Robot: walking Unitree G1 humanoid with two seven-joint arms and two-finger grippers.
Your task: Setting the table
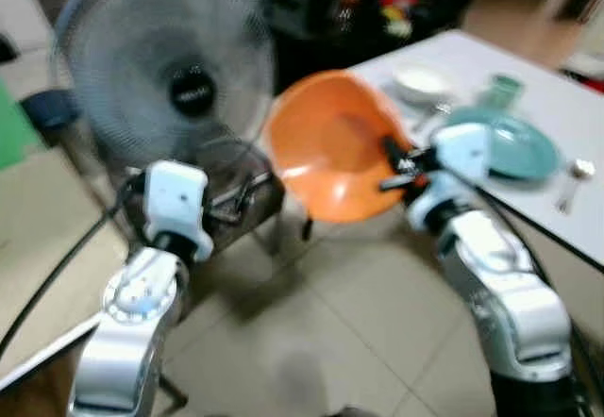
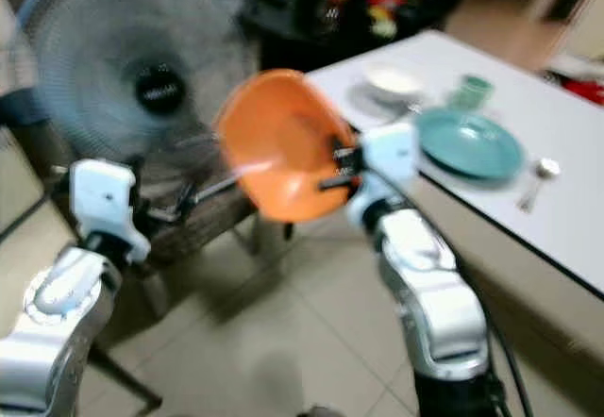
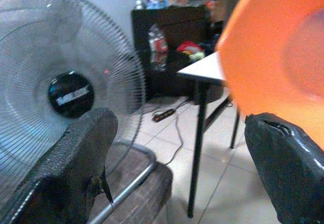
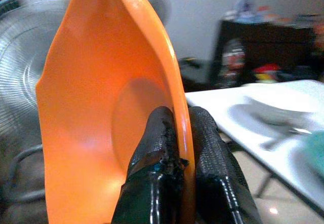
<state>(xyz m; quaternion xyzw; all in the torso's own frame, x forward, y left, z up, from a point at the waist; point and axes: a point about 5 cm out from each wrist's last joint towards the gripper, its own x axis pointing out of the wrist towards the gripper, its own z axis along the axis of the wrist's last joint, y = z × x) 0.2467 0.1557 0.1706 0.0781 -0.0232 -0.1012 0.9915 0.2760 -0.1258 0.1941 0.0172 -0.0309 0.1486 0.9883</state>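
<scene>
My right gripper [image 1: 396, 167] is shut on the rim of an orange plate [image 1: 330, 143], held up on edge in the air left of the white table [image 1: 557, 96]. The right wrist view shows both black fingers [image 4: 159, 148] pinching that rim of the orange plate [image 4: 96, 112]. On the table lie a teal plate [image 1: 524, 148], a small white dish [image 1: 422, 82], a green cup [image 1: 505, 87] and a spoon [image 1: 571, 183]. My left gripper [image 1: 247, 195] is open, raised in front of the fan, with nothing between its fingers [image 3: 76, 163].
A large standing fan [image 1: 160, 68] is close ahead on my left, with a low stool [image 1: 236, 209] under it. A dark cabinet [image 1: 377, 7] with clutter stands behind the table. Tiled floor [image 1: 321, 323] spreads below my arms.
</scene>
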